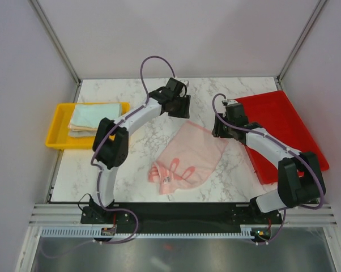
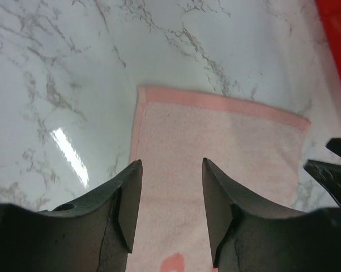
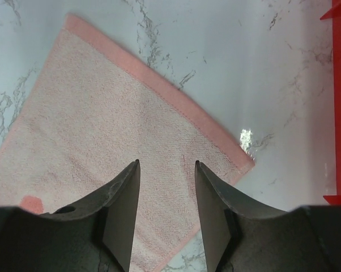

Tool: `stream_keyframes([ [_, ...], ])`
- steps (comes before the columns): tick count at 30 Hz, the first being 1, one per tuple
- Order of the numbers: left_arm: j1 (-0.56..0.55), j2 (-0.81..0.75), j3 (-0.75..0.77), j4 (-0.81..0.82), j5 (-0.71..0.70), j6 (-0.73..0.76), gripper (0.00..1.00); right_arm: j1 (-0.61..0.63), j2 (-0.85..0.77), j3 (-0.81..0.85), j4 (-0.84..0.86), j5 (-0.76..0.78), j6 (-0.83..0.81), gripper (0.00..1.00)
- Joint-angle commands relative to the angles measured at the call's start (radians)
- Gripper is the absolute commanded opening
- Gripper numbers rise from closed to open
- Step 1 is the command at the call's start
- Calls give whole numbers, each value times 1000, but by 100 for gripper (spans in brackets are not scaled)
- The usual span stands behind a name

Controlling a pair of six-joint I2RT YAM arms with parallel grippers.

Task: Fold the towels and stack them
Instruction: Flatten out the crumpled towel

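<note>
A pink towel (image 1: 188,154) lies on the marble table (image 1: 131,164) between the two arms. Its far part is spread flat, and its near end is bunched into loose folds that show a deeper pink print. The left gripper (image 1: 182,111) is over the towel's far corner. In the left wrist view its jaws are spread apart and hold nothing, with the towel's banded edge lying across the table just beyond the fingertips. The right gripper (image 1: 222,132) is at the towel's right corner, beside the red tray (image 1: 289,122). In the right wrist view its jaws are likewise spread and hold nothing, and the towel runs slantwise beneath them, its hemmed corner just to the right of the fingers. Neither gripper touches the cloth. At the left edge of the table a yellow tray (image 1: 56,129) holds a few folded towels (image 1: 96,117), a mint green one on top and paler ones under it, well apart from the pink towel.
</note>
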Motion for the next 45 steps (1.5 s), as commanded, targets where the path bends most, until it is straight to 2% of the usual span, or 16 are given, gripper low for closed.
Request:
stream_keyframes([
  [1, 24, 126, 137, 10, 93, 107, 53, 8, 37, 38, -27, 95, 0, 51],
  [6, 35, 253, 206, 12, 125, 191, 54, 8, 9, -8, -50, 188, 77, 52],
  [11, 35, 348, 232, 12, 108, 196, 55, 8, -35, -28, -85, 210, 163, 51],
  [18, 35, 408, 252, 19, 199, 187, 50, 8, -80, -75, -105, 236, 189, 51],
  [23, 35, 408, 228, 21, 210, 171, 34, 8, -114, -132, -101, 262, 253, 52],
  [24, 33, 407, 226, 22, 208, 170, 28, 8, -108, -141, -99, 262, 282, 52],
  [25, 34, 410, 223, 22, 205, 164, 18, 8, -97, -143, -97, 274, 296, 53],
  [28, 35, 404, 220, 22, 205, 153, 2, 8, -37, -149, -75, 309, 347, 57],
  [34, 35, 362, 192, 22, 183, 156, 2, 8, -2, -166, 20, 328, 405, 58],
  [42, 35, 350, 182, 22, 185, 154, 2, 8, 92, -175, 113, 300, 485, 54],
  [45, 35, 344, 174, 24, 182, 150, 2, 8, 126, -180, 123, 317, 499, 49],
])
